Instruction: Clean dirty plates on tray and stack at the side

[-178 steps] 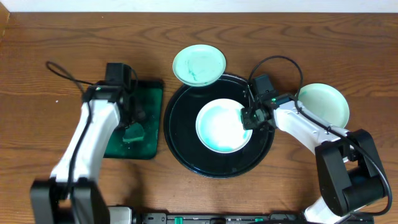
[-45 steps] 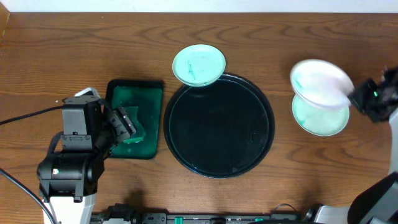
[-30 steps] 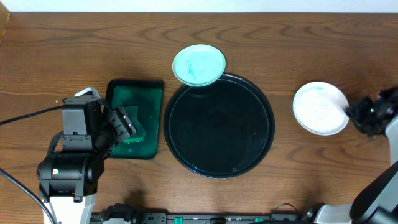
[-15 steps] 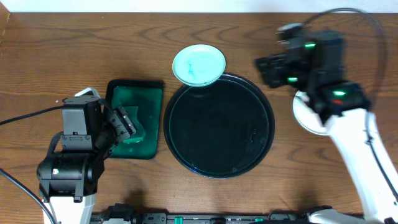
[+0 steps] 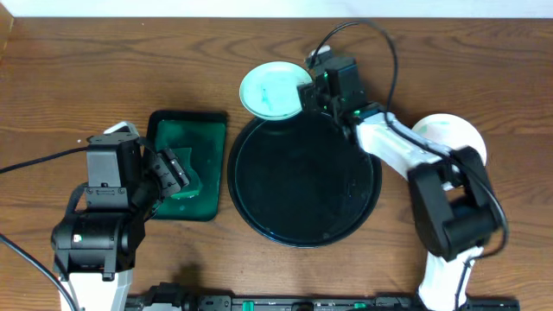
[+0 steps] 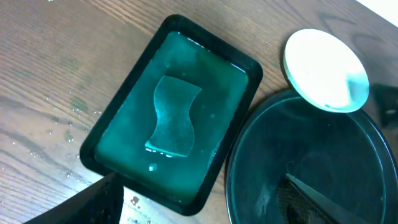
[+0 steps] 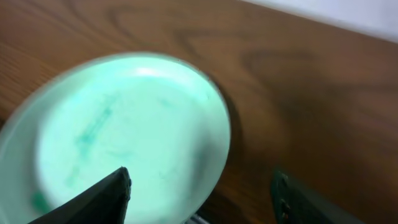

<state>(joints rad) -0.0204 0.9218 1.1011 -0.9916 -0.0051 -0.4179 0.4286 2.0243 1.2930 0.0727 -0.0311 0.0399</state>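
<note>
A white plate (image 5: 275, 89) smeared with teal-green rests at the far rim of the round black tray (image 5: 302, 186), which is bare inside. My right gripper (image 5: 311, 90) is open at this plate's right edge. In the right wrist view the plate (image 7: 124, 137) fills the left, and its edge lies between the two fingers of the gripper (image 7: 199, 208), which are closing on it. Another white plate (image 5: 448, 131) lies on the table right of the tray, partly behind my right arm. My left gripper (image 5: 169, 173) hangs open over the green tray, holding nothing.
A rectangular dark-green tray (image 5: 186, 115) left of the round tray holds green liquid and a sponge (image 6: 173, 118). The left wrist view also shows the smeared plate (image 6: 324, 68) and the black tray (image 6: 311, 143). Water drops dot the wood (image 6: 68, 118).
My right gripper set a white plate down on the plate at the right and opened. It then swung left across the tray to the smeared plate. The left arm has risen.
</note>
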